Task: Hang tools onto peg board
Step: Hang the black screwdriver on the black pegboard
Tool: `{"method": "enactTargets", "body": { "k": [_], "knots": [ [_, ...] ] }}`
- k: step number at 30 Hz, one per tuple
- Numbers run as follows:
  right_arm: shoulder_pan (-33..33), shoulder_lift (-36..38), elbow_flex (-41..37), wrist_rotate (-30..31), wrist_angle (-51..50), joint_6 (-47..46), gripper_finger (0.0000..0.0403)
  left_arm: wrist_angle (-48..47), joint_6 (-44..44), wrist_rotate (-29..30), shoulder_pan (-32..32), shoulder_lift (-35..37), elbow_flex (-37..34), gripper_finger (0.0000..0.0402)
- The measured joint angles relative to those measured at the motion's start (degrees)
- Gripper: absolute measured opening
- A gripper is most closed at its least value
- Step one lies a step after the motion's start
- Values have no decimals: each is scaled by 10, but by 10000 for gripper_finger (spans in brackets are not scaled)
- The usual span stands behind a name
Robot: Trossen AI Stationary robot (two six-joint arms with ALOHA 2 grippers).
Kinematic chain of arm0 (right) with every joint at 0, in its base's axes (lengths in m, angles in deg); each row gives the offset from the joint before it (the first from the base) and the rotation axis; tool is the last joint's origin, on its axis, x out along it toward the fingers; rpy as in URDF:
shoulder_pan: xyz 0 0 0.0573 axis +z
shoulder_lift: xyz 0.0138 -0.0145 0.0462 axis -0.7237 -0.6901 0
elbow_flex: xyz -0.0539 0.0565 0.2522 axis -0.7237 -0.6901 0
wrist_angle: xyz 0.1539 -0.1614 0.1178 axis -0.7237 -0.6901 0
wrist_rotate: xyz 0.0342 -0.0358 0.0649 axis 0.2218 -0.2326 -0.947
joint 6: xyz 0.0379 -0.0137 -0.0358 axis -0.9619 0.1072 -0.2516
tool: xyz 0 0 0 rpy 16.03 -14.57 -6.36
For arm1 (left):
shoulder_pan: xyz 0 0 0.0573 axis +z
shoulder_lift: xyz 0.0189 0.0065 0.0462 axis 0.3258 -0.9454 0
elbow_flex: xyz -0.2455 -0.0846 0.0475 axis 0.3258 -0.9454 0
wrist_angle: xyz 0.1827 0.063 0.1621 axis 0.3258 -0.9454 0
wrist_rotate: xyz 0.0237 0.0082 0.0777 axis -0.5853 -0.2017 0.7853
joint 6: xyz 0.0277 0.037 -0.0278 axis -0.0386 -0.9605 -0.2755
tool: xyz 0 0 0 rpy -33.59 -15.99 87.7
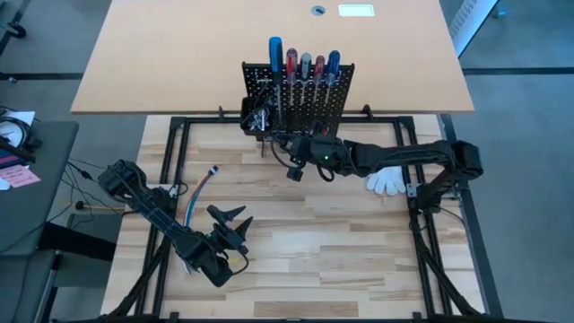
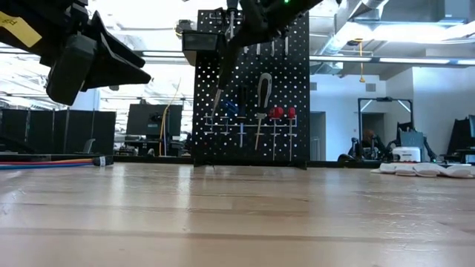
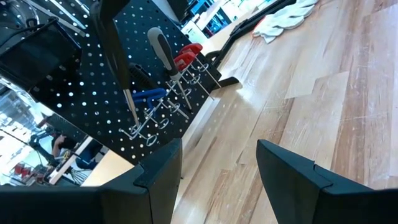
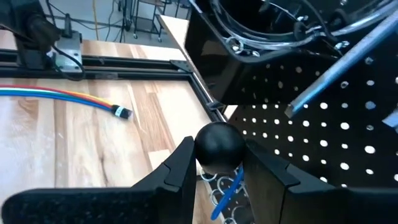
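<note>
**Right gripper clamped on black-handled tool at the peg board**

Nearest, at the front left of the table (image 1: 359, 269): left gripper (image 1: 235, 224), raised off the wood, fingers (image 3: 292, 177) spread apart with nothing between them, aimed toward the board. Just beyond it, a multicoloured ribbon cable (image 1: 199, 190) lying flat on the planks. Off to the right side, a white glove (image 1: 388, 182) resting beside the right arm.

Farther back, mid-table: right gripper (image 4: 217, 163), up against the front of the peg board (image 1: 296, 94), fingers closed on the round black handle (image 4: 219, 148) of a tool whose metal shaft (image 2: 221, 81) slants down across the perforated panel. Whether the shaft sits in a holder cannot be told.

Behind that, standing upright at the far edge: peg board with a black bin (image 1: 256, 115) on its left side. Already hanging: screwdrivers (image 1: 303, 67) with blue, red and grey handles in a row along the top rail; lower down, more tools on the hooks (image 2: 260, 119).
</note>
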Motion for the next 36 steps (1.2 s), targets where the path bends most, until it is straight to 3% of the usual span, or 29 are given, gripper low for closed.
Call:
{"method": "enactTargets", "body": {
  "k": [19,30,36],
  "knots": [
    [-39,0,0,-55,2,-7,113,0,9,-1,0,0,0,200],
    [-49,-1,51,-65,-60,-17,113,0,20,-11,9,0,0,200],
    [-76,0,59,-150,-87,-55,113,0,19,-13,9,0,0,200]
  ]
}}
